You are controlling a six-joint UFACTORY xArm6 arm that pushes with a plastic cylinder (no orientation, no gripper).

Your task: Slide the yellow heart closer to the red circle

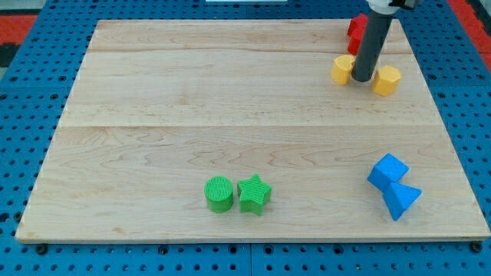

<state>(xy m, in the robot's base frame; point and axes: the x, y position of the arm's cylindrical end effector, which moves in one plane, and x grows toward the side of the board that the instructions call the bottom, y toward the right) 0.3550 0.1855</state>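
Observation:
My tip [362, 80] rests on the board near the view's top right, between two yellow blocks. The yellow block on its left [342, 69] looks like the heart and touches or nearly touches the rod. The yellow block on its right [387, 80] looks hexagonal and sits close to the rod. Red blocks [356, 29] lie just above, toward the view's top, partly hidden behind the rod. I cannot make out their shapes or tell which one is the red circle.
A green cylinder [219, 193] and a green star [254, 194] sit side by side at the bottom centre. Two blue blocks, a cube-like one [387, 171] and a wedge-like one [403, 200], touch at the bottom right. The board's right edge [437, 107] is near the yellow blocks.

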